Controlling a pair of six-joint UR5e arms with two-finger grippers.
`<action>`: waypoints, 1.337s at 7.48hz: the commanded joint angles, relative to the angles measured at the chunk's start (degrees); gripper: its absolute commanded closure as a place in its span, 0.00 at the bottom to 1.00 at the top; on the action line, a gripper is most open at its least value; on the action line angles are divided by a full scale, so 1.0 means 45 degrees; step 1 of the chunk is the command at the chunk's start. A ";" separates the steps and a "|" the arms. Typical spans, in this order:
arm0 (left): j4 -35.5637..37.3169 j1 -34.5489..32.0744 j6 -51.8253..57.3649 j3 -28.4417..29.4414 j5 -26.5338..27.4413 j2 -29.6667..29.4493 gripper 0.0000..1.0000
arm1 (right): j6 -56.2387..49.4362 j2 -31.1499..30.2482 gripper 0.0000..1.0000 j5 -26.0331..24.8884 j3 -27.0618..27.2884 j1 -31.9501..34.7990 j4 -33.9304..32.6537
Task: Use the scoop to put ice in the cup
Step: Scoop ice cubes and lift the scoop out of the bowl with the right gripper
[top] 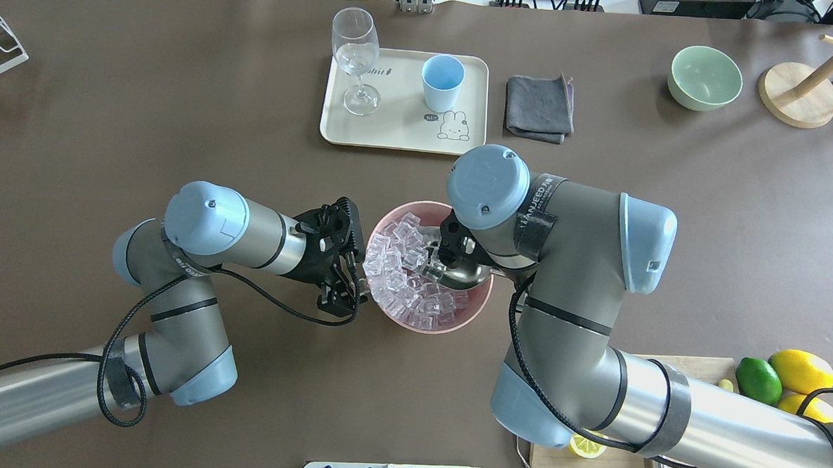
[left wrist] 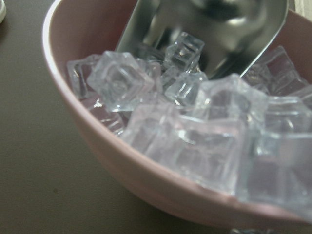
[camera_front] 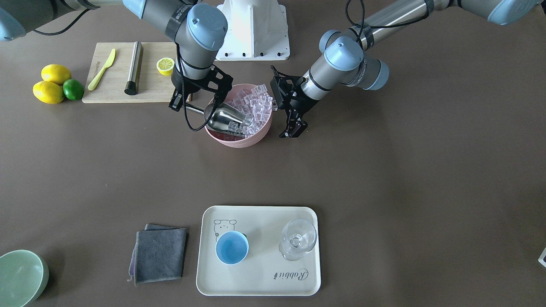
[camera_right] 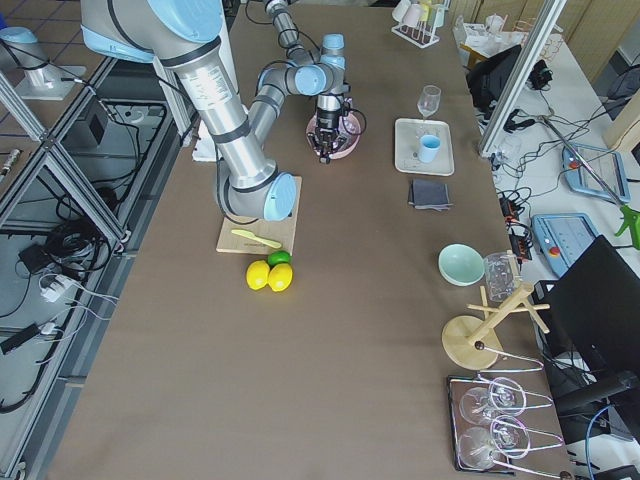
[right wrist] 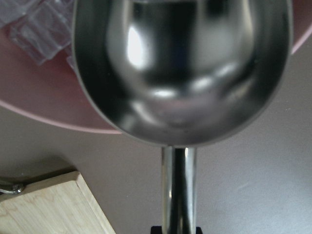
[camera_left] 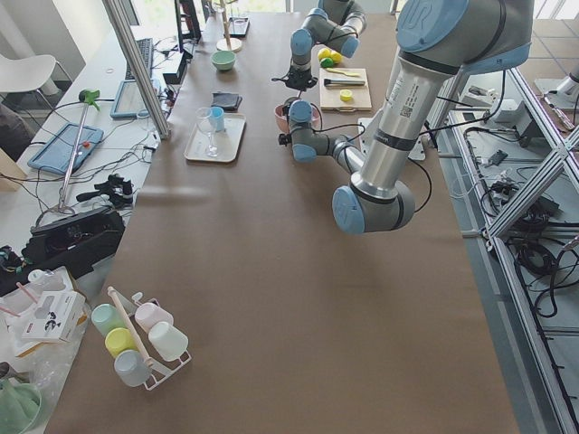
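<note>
The steel scoop [camera_front: 226, 117] lies tilted in a pink bowl [camera_front: 239, 140], its mouth pushed into the heap of clear ice [camera_front: 258, 104]. A few cubes sit at its mouth [left wrist: 183, 48]. My right gripper [camera_front: 187, 104] is shut on the scoop's handle [right wrist: 178, 190] at the bowl's edge. My left gripper [camera_front: 294, 128] hangs just beside the bowl's other side, not touching it, and looks open and empty. The light-blue cup [camera_front: 231, 247] stands empty on a cream tray [camera_front: 260, 285], far across the table. It also shows in the overhead view [top: 442, 80].
A clear stemmed glass [camera_front: 297, 239] stands on the tray beside the cup. A grey cloth [camera_front: 158, 253] and a pale-green bowl [camera_front: 19, 277] lie near it. A cutting board [camera_front: 115, 91] holds a steel rod, a yellow knife and a half lemon. Lemons [camera_front: 49, 91] and a lime lie beside the board.
</note>
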 commanded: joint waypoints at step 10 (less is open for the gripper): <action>-0.0020 0.0012 -0.0379 0.0040 0.0009 -0.0079 0.02 | -0.0276 -0.1080 1.00 0.3099 0.0235 0.1769 0.2884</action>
